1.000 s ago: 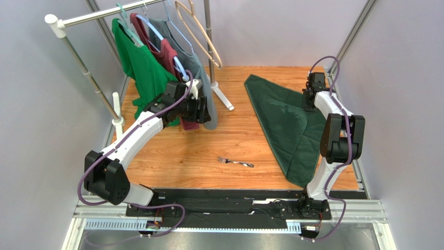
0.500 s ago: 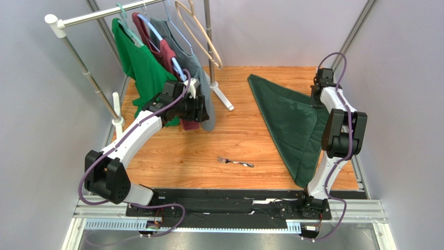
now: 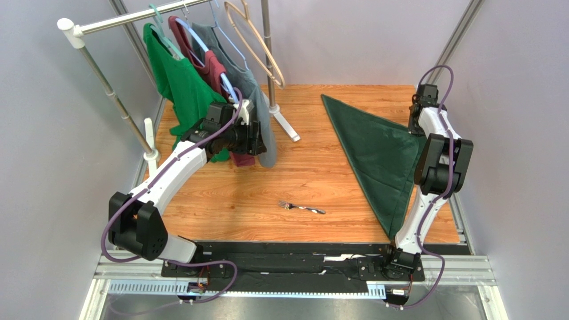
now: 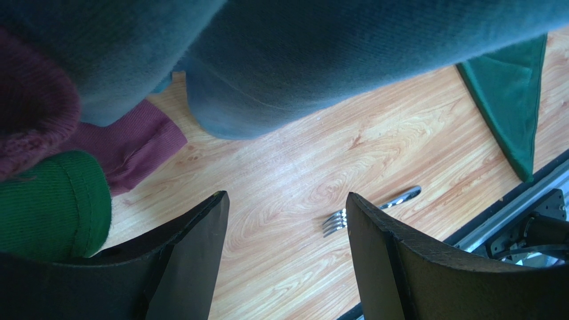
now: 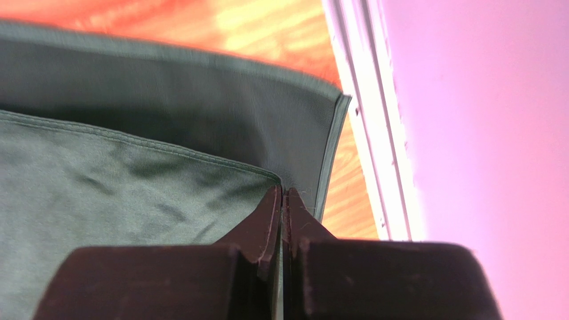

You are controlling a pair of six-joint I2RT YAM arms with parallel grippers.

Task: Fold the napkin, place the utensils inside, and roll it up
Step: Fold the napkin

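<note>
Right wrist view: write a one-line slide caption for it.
Right gripper pinching a corner of the folded dark green napkin.

Lab cell; grey walls (image 3: 40, 147), aluminium frame (image 3: 127, 271)

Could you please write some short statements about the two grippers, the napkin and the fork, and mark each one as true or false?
1. The right gripper is shut on a corner of the napkin. True.
2. The fork lies on the napkin. False: it lies on the bare table, apart from the napkin.
3. The left gripper is open and holds nothing. True.
4. The napkin is rolled up. False: it is spread out as a triangle.
</note>
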